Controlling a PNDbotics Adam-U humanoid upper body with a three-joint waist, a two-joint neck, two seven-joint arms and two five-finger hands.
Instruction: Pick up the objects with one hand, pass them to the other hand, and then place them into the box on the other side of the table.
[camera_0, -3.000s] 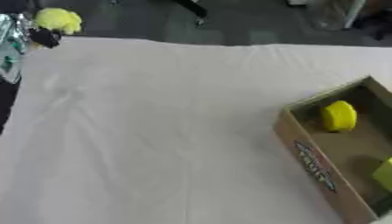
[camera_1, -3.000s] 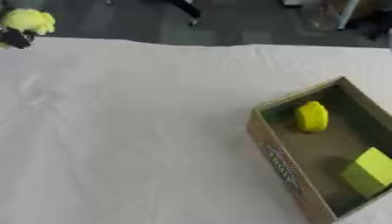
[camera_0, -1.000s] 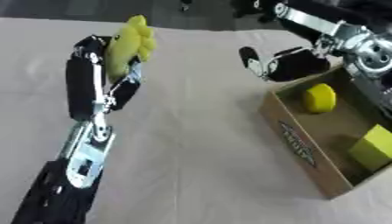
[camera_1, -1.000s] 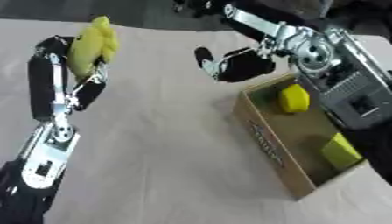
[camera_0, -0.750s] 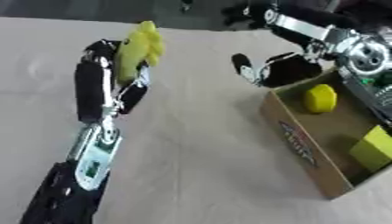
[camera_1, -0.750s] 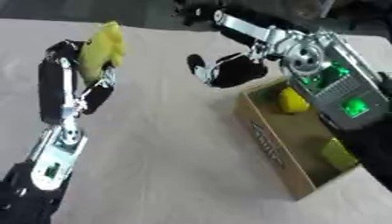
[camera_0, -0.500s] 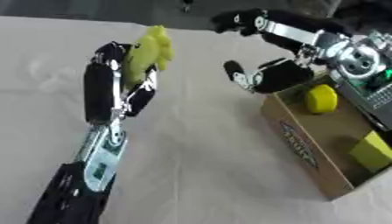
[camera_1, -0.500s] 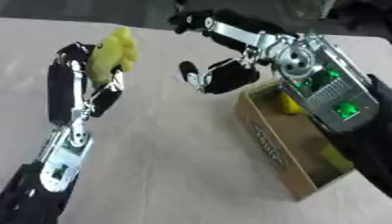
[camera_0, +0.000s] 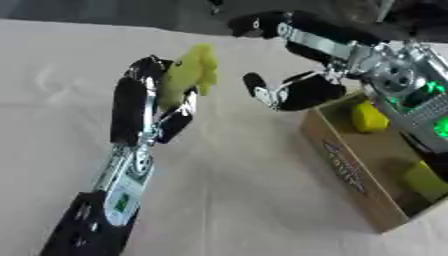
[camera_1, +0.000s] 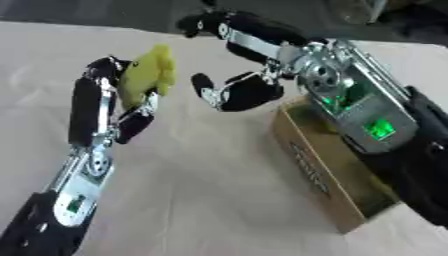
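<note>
Above the table, left hand (camera_0: 149, 107) gripping yellow-green object (camera_0: 188, 75); right hand (camera_0: 293, 92) spread beside

Yellow-green lumpy soft object (camera_0: 189, 75) in black-and-silver left hand (camera_0: 150, 107). Right hand (camera_0: 293, 92) black, silver links, green lights on forearm. Brown cardboard box (camera_0: 350, 177) at right, dark print on side; yellow round object (camera_0: 368, 117) and yellow block (camera_0: 427, 181) inside. Off-white cloth-covered table (camera_0: 245, 200).

Pale cloth-covered table (camera_0: 262, 200) — dark floor (camera_0: 105, 10) beyond
</note>
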